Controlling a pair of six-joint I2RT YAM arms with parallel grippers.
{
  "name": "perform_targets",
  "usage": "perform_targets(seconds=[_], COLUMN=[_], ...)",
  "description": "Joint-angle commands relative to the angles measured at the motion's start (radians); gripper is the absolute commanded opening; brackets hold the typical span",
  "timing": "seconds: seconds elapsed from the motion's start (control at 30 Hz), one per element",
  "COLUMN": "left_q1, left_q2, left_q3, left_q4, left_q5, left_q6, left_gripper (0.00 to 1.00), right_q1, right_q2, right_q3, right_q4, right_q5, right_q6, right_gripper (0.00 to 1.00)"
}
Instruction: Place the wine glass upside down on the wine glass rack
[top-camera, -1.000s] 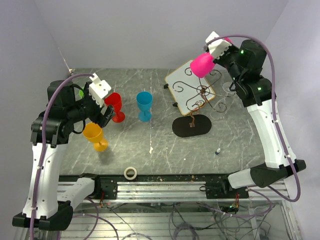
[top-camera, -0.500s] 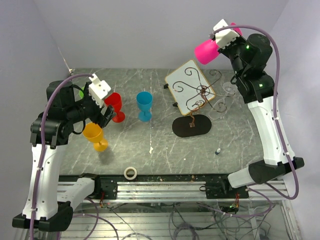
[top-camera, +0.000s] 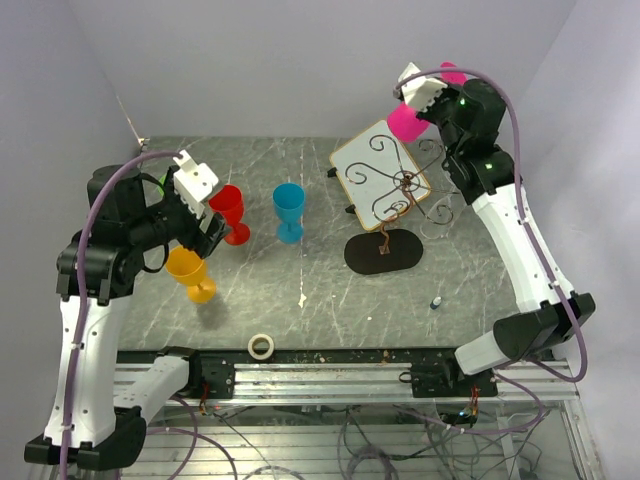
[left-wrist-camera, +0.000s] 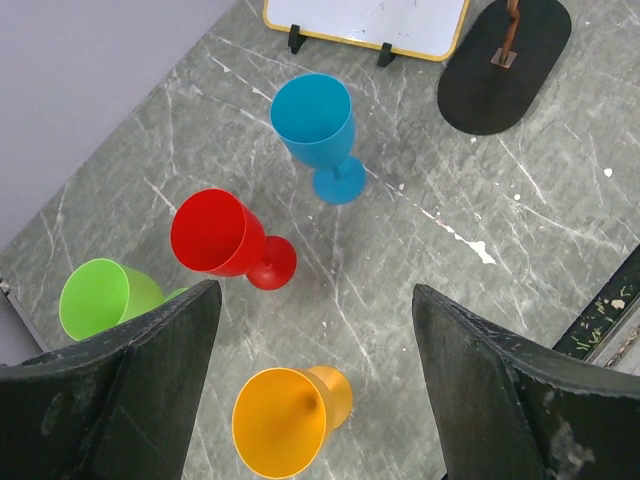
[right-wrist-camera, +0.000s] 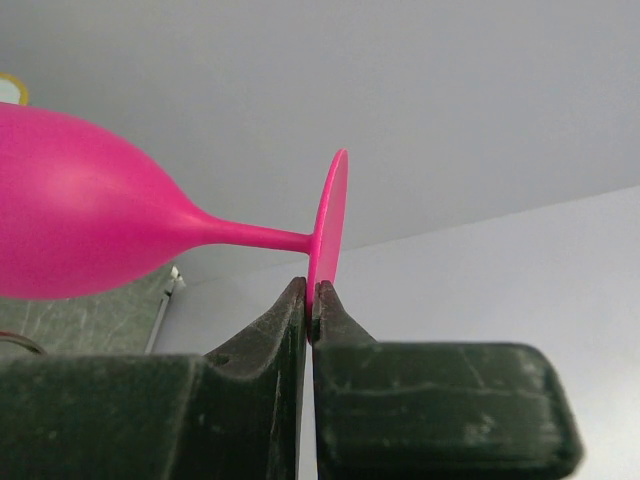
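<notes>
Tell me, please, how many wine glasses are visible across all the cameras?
5. The pink glass is held by its foot in the right gripper. The red glass, blue glass, orange glass and green glass stand on the table, left side; none seems hidden.

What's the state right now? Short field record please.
right end effector: shut on foot rim of pink wine glass, held in the air
left end effector: open, holding nothing, orange glass below it
wine glass rack: no glass on it
upright on table: red glass, blue glass, green glass
</notes>
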Motion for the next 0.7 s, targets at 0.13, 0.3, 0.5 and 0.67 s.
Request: perform_targets(seconds=[0.13,0.3,0.5,0.67], left_q1=[0.019,0.022,0.028,0.030], left_q2=[-0.040,-0.046,-0.052,-0.051], left_q3=[-0.020,-0.030,-0.038,-0.042], left_q4=[0.029,0.035,0.038,0.041], left_q5=[0.044,0.053,0.056,0.050], left_q6=[-0.013,-0.020,-0.018,-0.016], left_gripper=[0.88,0.88,0.88,0.88], right_q1=[0.022,0.031,0.035,0.040], right_q2=[-0.018,-0.029,-0.045,-0.061], right_q3=[-0.073,-0.088,-0.098,-0.089], right_q4=[-0.014,-0.076,-0.158,-0.246], right_q5=[-0.064,-0.107,-0.150,-0.208], right_q6=[-0.099,-0.117,-0.141,-0.138], right_gripper=[0.00,0.00,0.00,0.00])
